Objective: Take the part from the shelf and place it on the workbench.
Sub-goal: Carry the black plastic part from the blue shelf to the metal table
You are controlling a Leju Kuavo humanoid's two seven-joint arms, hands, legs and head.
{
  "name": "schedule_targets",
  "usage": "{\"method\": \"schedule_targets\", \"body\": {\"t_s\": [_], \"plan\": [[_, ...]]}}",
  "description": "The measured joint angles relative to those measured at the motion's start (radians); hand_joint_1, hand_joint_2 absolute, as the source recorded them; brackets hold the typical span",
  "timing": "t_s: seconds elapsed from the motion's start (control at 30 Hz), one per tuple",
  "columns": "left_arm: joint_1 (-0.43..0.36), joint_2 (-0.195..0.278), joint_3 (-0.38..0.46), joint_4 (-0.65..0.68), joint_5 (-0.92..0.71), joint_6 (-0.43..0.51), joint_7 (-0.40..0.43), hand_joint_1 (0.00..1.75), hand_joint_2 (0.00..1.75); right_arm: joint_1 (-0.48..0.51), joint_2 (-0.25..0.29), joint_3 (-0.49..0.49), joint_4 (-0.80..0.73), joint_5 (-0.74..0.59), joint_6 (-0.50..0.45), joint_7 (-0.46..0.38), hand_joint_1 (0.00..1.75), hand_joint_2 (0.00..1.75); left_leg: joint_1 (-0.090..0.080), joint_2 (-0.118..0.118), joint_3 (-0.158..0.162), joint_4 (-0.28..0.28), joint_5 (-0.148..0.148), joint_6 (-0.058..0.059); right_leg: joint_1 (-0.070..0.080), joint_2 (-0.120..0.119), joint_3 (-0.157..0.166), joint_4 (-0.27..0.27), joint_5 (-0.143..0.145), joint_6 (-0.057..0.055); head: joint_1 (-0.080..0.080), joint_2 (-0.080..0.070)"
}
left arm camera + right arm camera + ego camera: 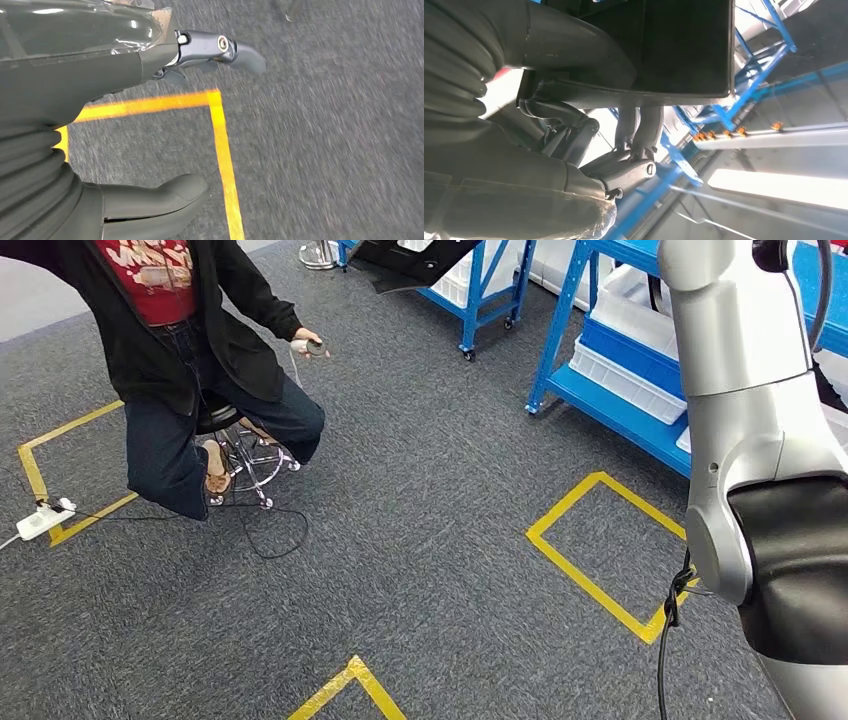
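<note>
The right hand (624, 150) has its fingers (639, 125) curled up around the edge of the black part (674, 45), gripping it from below. In the head view the black part (410, 260) sits high up, near the blue shelf (610, 410). The left hand (125, 100) hangs over the grey carpet (325, 125) and a yellow tape line (222, 145), its fingers apart and holding nothing. A person (180, 350) sits on a stool (keep away!). I think the carrying should go slowly, with the part level and the grip tight, until the workbench comes up.
</note>
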State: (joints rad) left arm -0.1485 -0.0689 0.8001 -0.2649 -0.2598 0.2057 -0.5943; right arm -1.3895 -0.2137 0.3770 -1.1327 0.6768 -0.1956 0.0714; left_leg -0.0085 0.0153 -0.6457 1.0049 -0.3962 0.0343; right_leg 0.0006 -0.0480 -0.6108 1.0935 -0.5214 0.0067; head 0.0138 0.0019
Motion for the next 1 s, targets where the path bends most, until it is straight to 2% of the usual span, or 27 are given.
{"method": "schedule_targets", "body": {"t_s": [0.03,0.07,0.1,0.13,0.17,0.2,0.23,0.27,0.3,0.33,0.4,0.43,0.47,0.53,0.6,0.63,0.67,0.7,0.77,0.83,0.9,0.93,1.0], "plan": [[0.0,-0.001,0.0,0.001,0.0,0.002,0.004,0.0,1.75,-0.019,0.0,0.004,0.017,0.002,-0.001,0.005,1.75,1.75,0.002,-0.009,0.001,-0.003,0.003,0.004,-0.003,0.025,-0.029,0.06,-0.025,-0.003,0.001,0.0],[0.0,-0.002,0.0,0.002,-0.001,0.004,0.007,0.0,1.75,-0.032,0.0,0.007,0.033,0.003,-0.002,0.008,1.75,1.75,0.005,-0.02,0.0,-0.003,0.004,0.005,-0.004,0.039,-0.062,0.131,-0.049,-0.004,0.001,0.0],[0.0,-0.003,0.0,0.003,-0.002,0.005,0.01,0.0,1.75,-0.04,0.0,0.009,0.046,0.003,-0.004,0.01,1.75,1.75,0.008,-0.031,0.0,-0.003,0.004,0.005,-0.006,0.046,-0.092,0.189,-0.065,0.0,0.002,0.0],[0.0,-0.006,0.0,0.005,-0.002,0.007,0.014,0.0,1.75,-0.045,0.0,0.011,0.059,0.004,-0.005,0.011,1.75,1.75,0.011,-0.042,0.001,-0.003,0.005,0.004,-0.009,0.048,-0.108,0.219,-0.068,0.008,0.002,0.0],[0.0,-0.008,0.0,0.006,-0.003,0.009,0.016,0.0,1.75,-0.047,0.0,0.014,0.068,0.004,-0.006,0.012,1.75,1.75,0.015,-0.052,0.001,-0.001,0.005,0.002,-0.014,0.049,-0.106,0.208,-0.055,0.021,0.002,0.0],[0.0,-0.011,0.0,0.007,-0.003,0.01,0.018,0.0,1.75,-0.05,0.0,0.016,0.076,0.005,-0.006,0.012,1.75,1.75,0.02,-0.062,0.001,0.001,0.005,-0.003,-0.022,0.05,-0.084,0.156,-0.028,0.037,0.002,0.0],[0.0,-0.012,0.0,0.007,-0.003,0.011,0.019,0.0,1.75,-0.053,0.0,0.019,0.083,0.005,-0.006,0.011,1.75,1.75,0.025,-0.072,0.0,0.005,0.004,-0.01,-0.033,0.059,-0.05,0.082,0.002,0.055,0.002,0.0],[0.0,-0.011,0.0,0.008,-0.003,0.012,0.019,0.0,1.75,-0.057,0.001,0.022,0.089,0.005,-0.007,0.01,1.75,1.75,0.028,-0.082,-0.003,0.011,0.002,-0.018,-0.039,0.071,-0.017,0.016,0.025,0.067,0.002,0.0],[0.0,-0.01,0.0,0.008,-0.003,0.013,0.019,0.0,1.75,-0.06,0.001,0.024,0.096,0.004,-0.007,0.009,1.75,1.75,0.03,-0.09,-0.007,0.016,0.001,-0.027,-0.042,0.081,0.006,-0.03,0.041,0.071,0.002,0.0],[0.001,-0.009,0.001,0.009,-0.004,0.013,0.02,0.0,1.75,-0.062,0.002,0.027,0.101,0.002,-0.008,0.007,1.75,1.75,0.031,-0.098,-0.011,0.018,0.001,-0.035,-0.042,0.089,0.017,-0.05,0.046,0.067,0.002,0.0],[0.006,-0.009,0.001,0.01,-0.005,0.013,0.019,0.0,1.75,-0.063,0.006,0.03,0.109,-0.004,-0.009,0.003,1.75,1.75,0.033,-0.109,-0.015,0.014,0.007,-0.048,-0.036,0.081,0.016,-0.049,0.049,0.047,0.0,0.0],[0.01,-0.009,0.001,0.011,-0.007,0.013,0.02,0.0,1.75,-0.063,0.009,0.031,0.111,-0.008,-0.009,-0.001,1.75,1.75,0.035,-0.104,-0.018,0.016,0.006,-0.052,-0.036,0.075,0.016,-0.049,0.051,0.04,0.0,0.0],[0.012,-0.009,0.001,0.011,-0.009,0.013,0.019,0.0,1.75,-0.063,0.013,0.033,0.112,-0.013,-0.008,-0.005,1.75,1.75,0.036,-0.089,-0.025,0.031,-0.005,-0.054,-0.035,0.07,0.017,-0.049,0.053,0.031,0.0,0.0],[0.013,-0.009,0.001,0.011,-0.016,0.013,0.019,0.0,1.75,-0.059,0.019,0.036,0.112,-0.026,-0.006,-0.014,1.75,1.75,0.035,-0.045,-0.065,0.121,-0.057,-0.056,-0.031,0.058,0.017,-0.051,0.055,0.015,-0.002,0.0],[0.012,-0.011,0.001,0.012,-0.023,0.013,0.019,0.0,1.75,-0.042,0.023,0.042,0.108,-0.04,-0.006,-0.023,1.75,1.75,0.034,-0.022,-0.125,0.252,-0.115,-0.055,-0.02,0.045,0.017,-0.051,0.055,0.006,-0.002,0.0],[0.012,-0.012,0.001,0.012,-0.027,0.012,0.019,0.0,1.75,-0.026,0.025,0.046,0.102,-0.049,-0.006,-0.028,1.75,1.75,0.033,-0.019,-0.143,0.291,-0.126,-0.052,-0.014,0.039,0.017,-0.051,0.055,0.004,-0.002,0.0],[0.012,-0.013,0.001,0.012,-0.032,0.011,0.019,0.0,1.75,-0.008,0.027,0.049,0.093,-0.057,-0.008,-0.033,1.75,1.75,0.031,-0.019,-0.143,0.294,-0.119,-0.047,-0.009,0.032,0.017,-0.051,0.054,0.002,-0.002,0.0],[0.012,-0.014,0.001,0.012,-0.037,0.01,0.019,0.0,1.75,0.012,0.029,0.053,0.081,-0.065,-0.01,-0.037,1.75,1.75,0.027,-0.017,-0.122,0.258,-0.097,-0.039,-0.004,0.026,0.018,-0.051,0.054,0.0,-0.002,0.0],[0.011,-0.015,0.001,0.012,-0.044,0.008,0.018,0.0,1.75,0.046,0.03,0.056,0.058,-0.077,-0.014,-0.044,1.75,1.75,0.012,0.005,-0.049,0.129,-0.048,-0.016,0.003,0.013,0.019,-0.051,0.052,-0.002,-0.002,0.0],[0.01,-0.015,0.0,0.012,-0.046,0.008,0.017,0.0,1.75,0.068,0.029,0.057,0.041,-0.082,-0.016,-0.048,1.75,1.75,-0.002,0.023,-0.005,0.049,-0.028,-0.002,0.008,-0.001,0.019,-0.052,0.051,-0.002,-0.001,0.0],[0.009,-0.015,0.0,0.012,-0.048,0.008,0.017,0.0,1.75,0.085,0.029,0.059,0.029,-0.085,-0.017,-0.05,1.75,1.75,-0.008,0.016,-0.002,0.035,-0.024,0.002,0.01,-0.016,0.019,-0.055,0.051,-0.001,-0.001,0.0],[0.009,-0.016,0.0,0.012,-0.051,0.008,0.017,0.0,1.75,0.093,0.029,0.059,0.022,-0.088,-0.018,-0.051,1.75,1.75,-0.006,0.009,0.001,0.027,-0.019,0.004,0.01,-0.018,0.018,-0.054,0.048,0.0,-0.002,0.0],[0.007,-0.018,-0.001,0.012,-0.06,0.007,0.019,0.0,1.75,0.111,0.027,0.059,0.005,-0.096,-0.018,-0.054,1.75,1.75,0.001,-0.003,0.009,0.007,-0.007,0.01,0.009,0.002,0.001,-0.022,0.027,0.003,0.0,0.0]]}}
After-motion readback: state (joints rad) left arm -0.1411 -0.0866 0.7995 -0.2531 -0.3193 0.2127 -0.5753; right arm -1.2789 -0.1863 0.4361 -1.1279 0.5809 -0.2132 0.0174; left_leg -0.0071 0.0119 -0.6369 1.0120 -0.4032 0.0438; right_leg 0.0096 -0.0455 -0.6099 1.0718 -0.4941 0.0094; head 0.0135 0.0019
